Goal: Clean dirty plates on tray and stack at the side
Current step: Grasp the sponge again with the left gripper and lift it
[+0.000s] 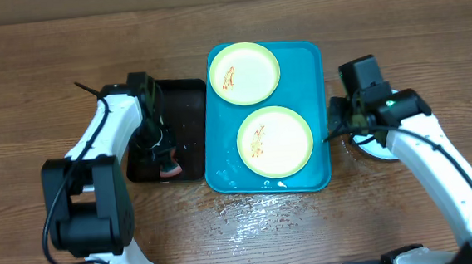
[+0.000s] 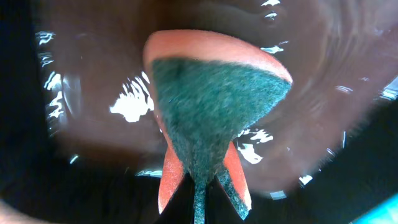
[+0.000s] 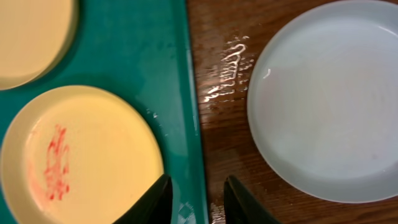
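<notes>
Left wrist: left gripper (image 2: 199, 198) clamped tight on sponge (image 2: 217, 106).

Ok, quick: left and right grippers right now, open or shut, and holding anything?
Left gripper: closed on the sponge, down in the black tray.
Right gripper: open, holding nothing, above the right edge of the blue tray.

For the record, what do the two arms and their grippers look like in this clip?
The left arm and the right arm both have white rounded link shells joined by black joint housings, with thin black cables running along them. A small green light shows near the right arm's wrist. The right gripper has two black, tapered fingers.
</notes>
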`<state>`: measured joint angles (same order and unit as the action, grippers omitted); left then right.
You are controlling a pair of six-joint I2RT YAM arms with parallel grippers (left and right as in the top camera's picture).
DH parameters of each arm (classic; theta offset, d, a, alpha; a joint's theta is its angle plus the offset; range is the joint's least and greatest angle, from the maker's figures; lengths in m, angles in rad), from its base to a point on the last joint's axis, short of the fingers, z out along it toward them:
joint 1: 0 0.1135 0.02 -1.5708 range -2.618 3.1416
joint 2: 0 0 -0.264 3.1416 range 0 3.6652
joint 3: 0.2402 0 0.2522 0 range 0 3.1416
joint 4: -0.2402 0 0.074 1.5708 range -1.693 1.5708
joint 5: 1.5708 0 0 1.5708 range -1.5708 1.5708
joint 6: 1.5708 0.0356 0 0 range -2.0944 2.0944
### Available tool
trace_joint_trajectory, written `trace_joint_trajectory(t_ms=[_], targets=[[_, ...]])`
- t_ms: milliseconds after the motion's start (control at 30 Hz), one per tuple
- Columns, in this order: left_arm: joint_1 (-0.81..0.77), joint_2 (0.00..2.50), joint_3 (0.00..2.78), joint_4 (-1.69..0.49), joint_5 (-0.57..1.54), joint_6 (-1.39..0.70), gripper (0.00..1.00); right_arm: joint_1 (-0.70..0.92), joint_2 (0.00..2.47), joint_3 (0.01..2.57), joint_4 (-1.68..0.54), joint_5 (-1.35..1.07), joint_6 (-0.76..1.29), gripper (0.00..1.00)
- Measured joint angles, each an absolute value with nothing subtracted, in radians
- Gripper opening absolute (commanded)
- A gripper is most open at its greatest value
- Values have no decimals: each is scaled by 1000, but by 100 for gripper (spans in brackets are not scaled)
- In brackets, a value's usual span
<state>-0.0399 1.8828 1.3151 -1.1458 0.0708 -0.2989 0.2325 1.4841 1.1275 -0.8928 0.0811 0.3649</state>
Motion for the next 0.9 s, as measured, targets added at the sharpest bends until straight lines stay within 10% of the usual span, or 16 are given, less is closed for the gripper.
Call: trace_joint_trajectory(t_ms=[400, 600, 900], targets=[[-40, 1695, 1476, -1222, 35, -299, 4, 212, 1742, 1127, -811, -182, 182, 37], [-40, 1696, 1476, -1226, 29, -291, 4, 239, 1848, 1125, -770, -228, 166, 10], [-40, 1702, 1464, -1176, 25, -288, 4, 323, 1859, 1119, -734, -186, 264, 4]])
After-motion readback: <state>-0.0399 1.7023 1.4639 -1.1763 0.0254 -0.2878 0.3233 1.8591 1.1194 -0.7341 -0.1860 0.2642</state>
